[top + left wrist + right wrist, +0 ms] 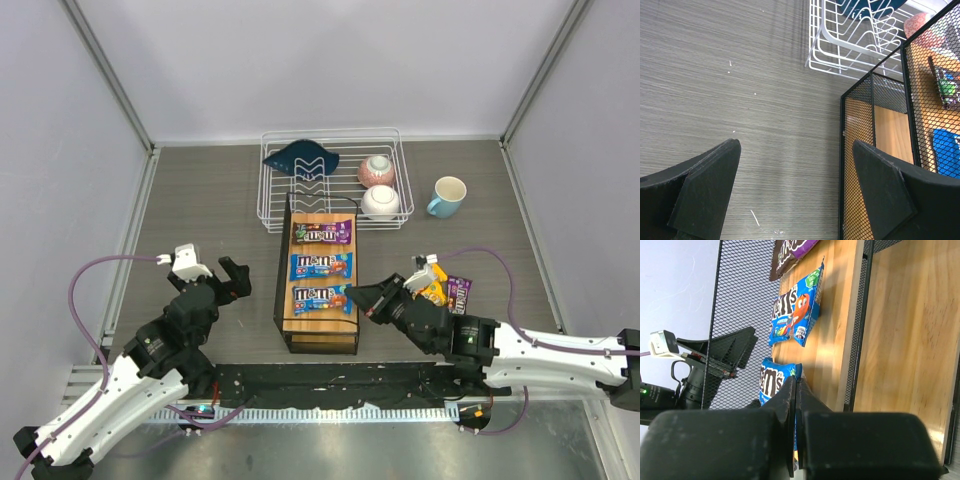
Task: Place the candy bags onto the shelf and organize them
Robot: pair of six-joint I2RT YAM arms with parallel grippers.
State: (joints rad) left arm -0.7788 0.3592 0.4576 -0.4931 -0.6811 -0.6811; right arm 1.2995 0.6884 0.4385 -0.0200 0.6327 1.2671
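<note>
The shelf [283, 290] has a black mesh frame and a wooden top bearing three candy bags in a row: a purple one [322, 233] farthest, a blue one [321, 265] in the middle and a blue one [318, 297] nearest. My right gripper [352, 295] is shut on the right edge of the nearest blue bag [775, 380], whose thin edge shows between the closed tips [796, 382]. My left gripper [235, 275] stands open left of the shelf [860, 165], nothing between its fingers [710, 185]. A yellow bag [432, 285] and a purple bag [459, 293] lie on the table right of the shelf.
A white wire dish rack [330, 175] behind the shelf holds a dark blue item, a pink bowl [376, 170] and a white bowl [381, 202]. A teal mug [447, 196] stands to its right. Grey walls close in the table on three sides.
</note>
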